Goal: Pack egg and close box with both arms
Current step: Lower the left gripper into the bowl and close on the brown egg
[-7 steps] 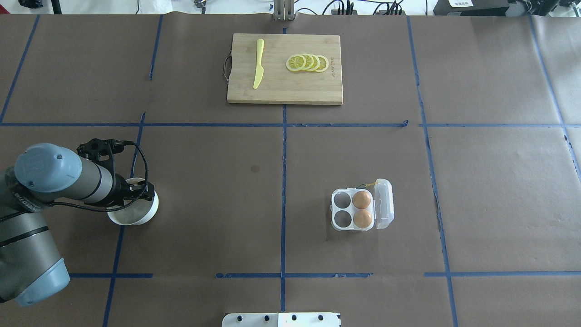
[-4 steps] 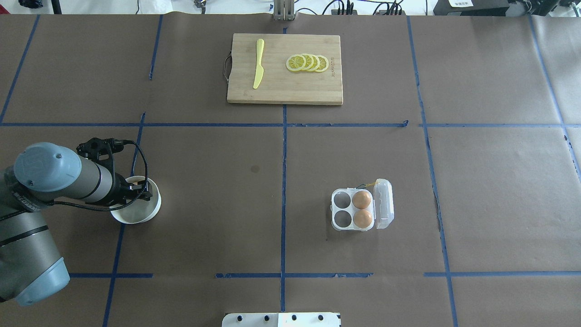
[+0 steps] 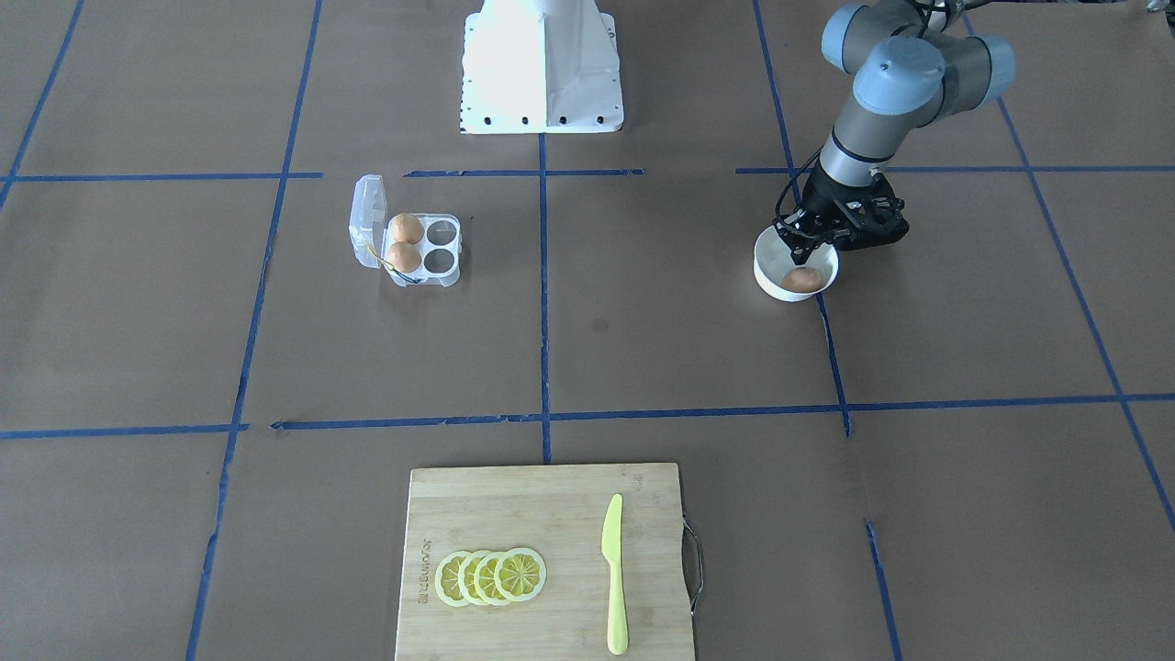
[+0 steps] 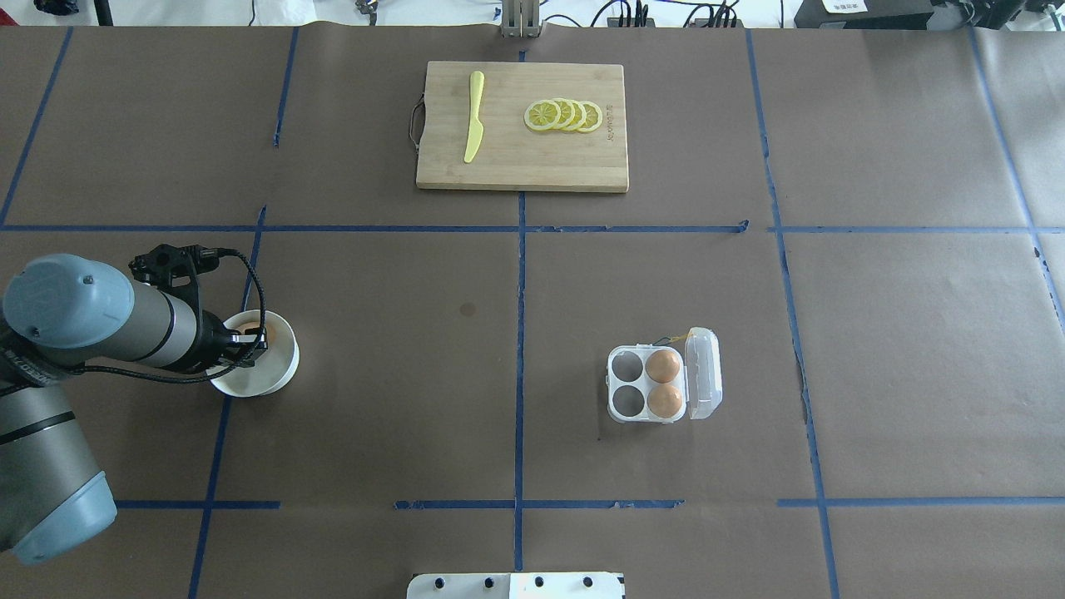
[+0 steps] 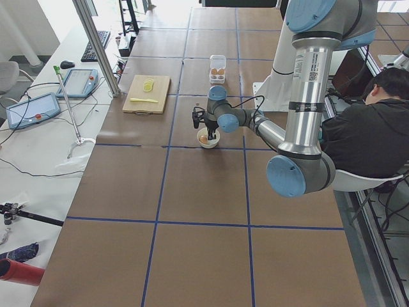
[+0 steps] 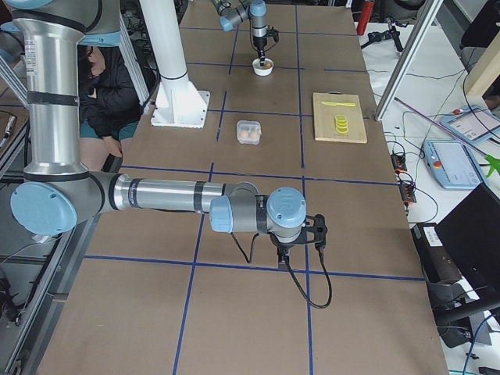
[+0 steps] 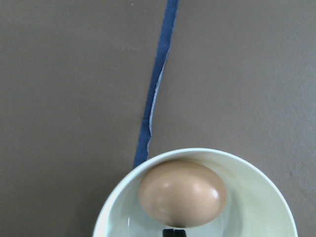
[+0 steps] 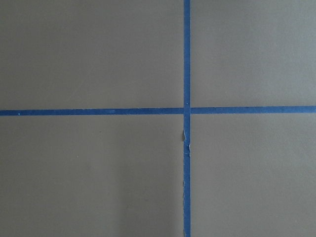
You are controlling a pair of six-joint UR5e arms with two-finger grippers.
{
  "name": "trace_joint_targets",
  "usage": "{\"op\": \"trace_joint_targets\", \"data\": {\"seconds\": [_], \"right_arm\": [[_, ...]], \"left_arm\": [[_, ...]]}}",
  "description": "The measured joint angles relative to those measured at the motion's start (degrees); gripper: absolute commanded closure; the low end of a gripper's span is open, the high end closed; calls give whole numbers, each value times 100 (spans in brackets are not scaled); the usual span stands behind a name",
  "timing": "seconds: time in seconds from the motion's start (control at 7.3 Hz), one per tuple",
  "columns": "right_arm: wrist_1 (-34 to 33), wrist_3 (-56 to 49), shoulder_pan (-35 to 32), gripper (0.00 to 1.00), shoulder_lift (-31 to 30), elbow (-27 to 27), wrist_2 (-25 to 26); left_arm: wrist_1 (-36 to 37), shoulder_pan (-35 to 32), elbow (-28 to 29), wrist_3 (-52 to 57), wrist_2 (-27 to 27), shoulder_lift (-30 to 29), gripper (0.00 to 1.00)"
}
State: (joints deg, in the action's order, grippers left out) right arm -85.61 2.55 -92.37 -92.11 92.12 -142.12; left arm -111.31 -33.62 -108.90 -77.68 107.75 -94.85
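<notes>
One egg lies in a round white bowl at the table's left; it also shows in the left wrist view and the front view. My left gripper hangs over the bowl's near rim, just behind that egg. Its fingertips show as a single black tip at the bottom of the wrist view, jaws together and holding nothing. The clear box stands open right of centre, lid swung to the right, with two eggs in its right cups and both left cups empty. My right gripper shows only in the right side view; it is empty, but I cannot tell whether it is open or closed.
A wooden cutting board with lemon slices and a yellow knife lies at the far middle. The white base block is at the robot's edge. An operator sits beside the table.
My left gripper and forearm have barely moved. The egg now shows in the bowl. The bowl has shifted slightly away from the robot.
</notes>
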Motion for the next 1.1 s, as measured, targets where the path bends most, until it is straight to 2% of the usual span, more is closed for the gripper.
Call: {"op": "trace_joint_targets", "data": {"seconds": [0.14, 0.68, 1.1], "right_arm": [[0, 0, 0, 0, -3, -5, 0], [-8, 2, 0, 0, -9, -10, 0], [-9, 2, 0, 0, -9, -16, 0]], "left_arm": [[8, -2, -11, -1, 0, -3, 16], [24, 4, 44, -10, -10, -73, 17], [74, 28, 179, -10, -405, -127, 17]]}}
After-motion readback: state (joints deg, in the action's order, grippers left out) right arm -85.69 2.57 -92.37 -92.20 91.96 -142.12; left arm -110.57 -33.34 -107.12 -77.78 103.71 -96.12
